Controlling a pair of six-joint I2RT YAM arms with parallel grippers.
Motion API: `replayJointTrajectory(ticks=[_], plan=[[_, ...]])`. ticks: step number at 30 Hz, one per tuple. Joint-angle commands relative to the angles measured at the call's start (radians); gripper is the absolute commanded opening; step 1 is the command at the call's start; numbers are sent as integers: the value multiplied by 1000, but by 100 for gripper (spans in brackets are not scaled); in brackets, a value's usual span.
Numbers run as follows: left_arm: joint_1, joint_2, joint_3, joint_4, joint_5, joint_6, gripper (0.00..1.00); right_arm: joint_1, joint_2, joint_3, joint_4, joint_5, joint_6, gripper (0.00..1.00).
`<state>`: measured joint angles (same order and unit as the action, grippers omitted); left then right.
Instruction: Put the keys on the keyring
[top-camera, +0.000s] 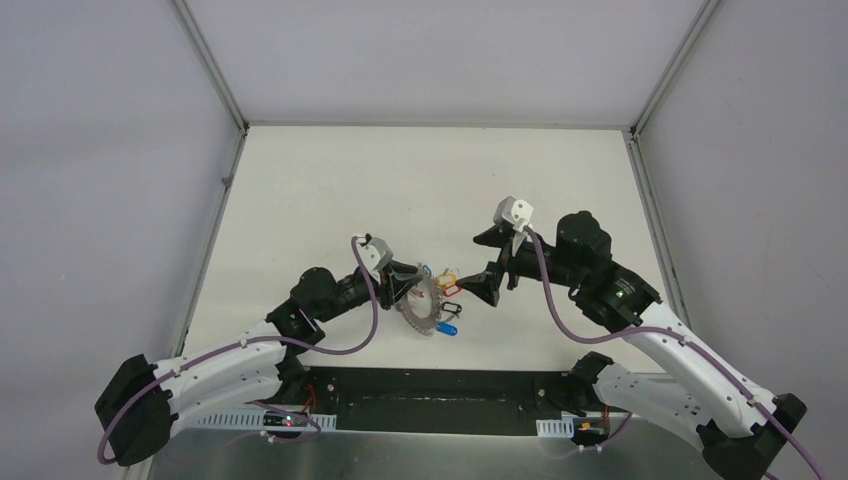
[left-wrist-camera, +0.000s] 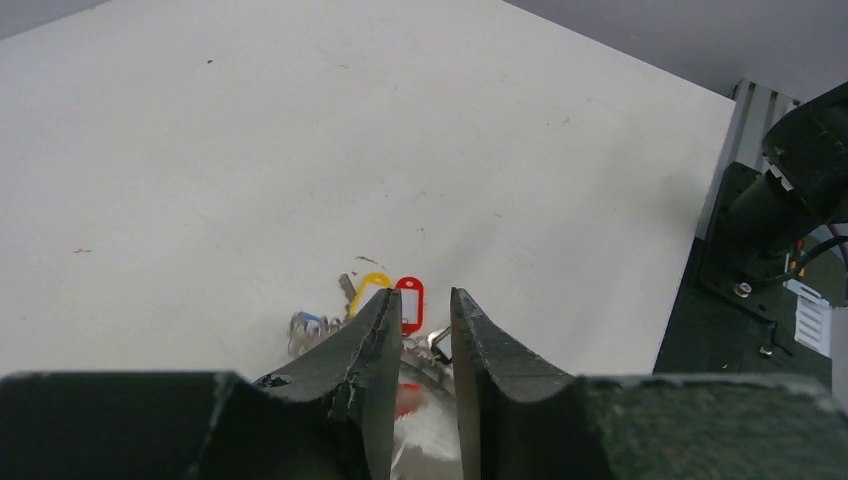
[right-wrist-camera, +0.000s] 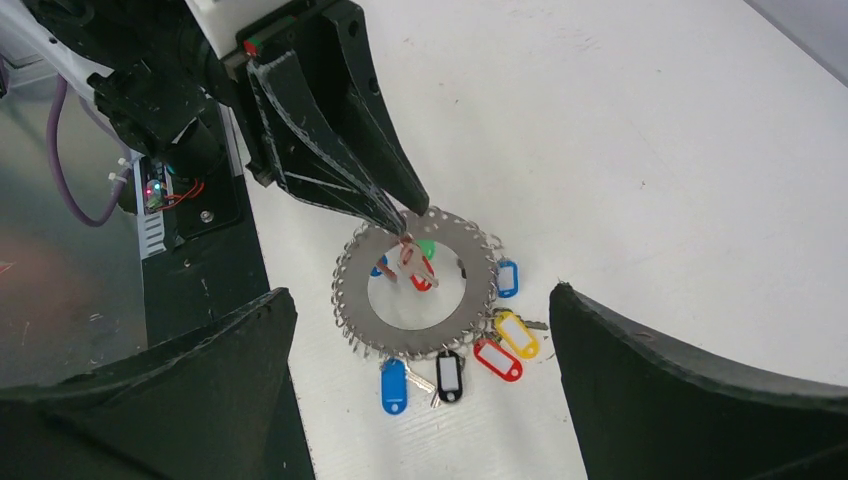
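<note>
The left gripper (right-wrist-camera: 400, 212) opens and lets go of the rim of the keyring (right-wrist-camera: 352, 300), while the right gripper (top-camera: 483, 262) hangs wide open above, likely lining up on the red key (right-wrist-camera: 497, 360) or blue key (right-wrist-camera: 393, 385) beside the rim.

A white table (top-camera: 400, 190) fills the middle. It is flat, with a few tiny dark marks. Pale grey walls stand on three sides: the back wall (top-camera: 430, 60), the left wall (top-camera: 100, 200) and the right wall (top-camera: 760, 180). Thin silver rails (top-camera: 212, 70) run up the back corners. A black plate (top-camera: 440, 400) lies along the table's near edge. The light is soft and even.
</note>
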<state>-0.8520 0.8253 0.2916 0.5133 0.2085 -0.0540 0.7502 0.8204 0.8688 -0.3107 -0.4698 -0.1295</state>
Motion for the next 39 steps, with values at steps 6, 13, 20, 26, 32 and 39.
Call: replayJointTrajectory(ticks=[6, 13, 20, 26, 32, 39], plan=[[-9, -157, 7, -173, -95, 5, 51, -3, 24, 9, 45, -15, 14, 99], [-10, -168, 60, -272, -132, 8, 78, -3, 48, 13, 56, -17, 29, 100], [-8, -54, 172, -385, -241, -74, 99, -20, 79, 5, 85, 5, 78, 99], [53, 38, 229, -472, -222, -103, 99, -81, 127, -24, 110, -12, 124, 100], [310, 55, 268, -583, 34, -214, 99, -239, 179, -96, 155, -51, 247, 99], [570, 43, 268, -635, 184, -235, 99, -439, 160, -189, 177, -2, 285, 99]])
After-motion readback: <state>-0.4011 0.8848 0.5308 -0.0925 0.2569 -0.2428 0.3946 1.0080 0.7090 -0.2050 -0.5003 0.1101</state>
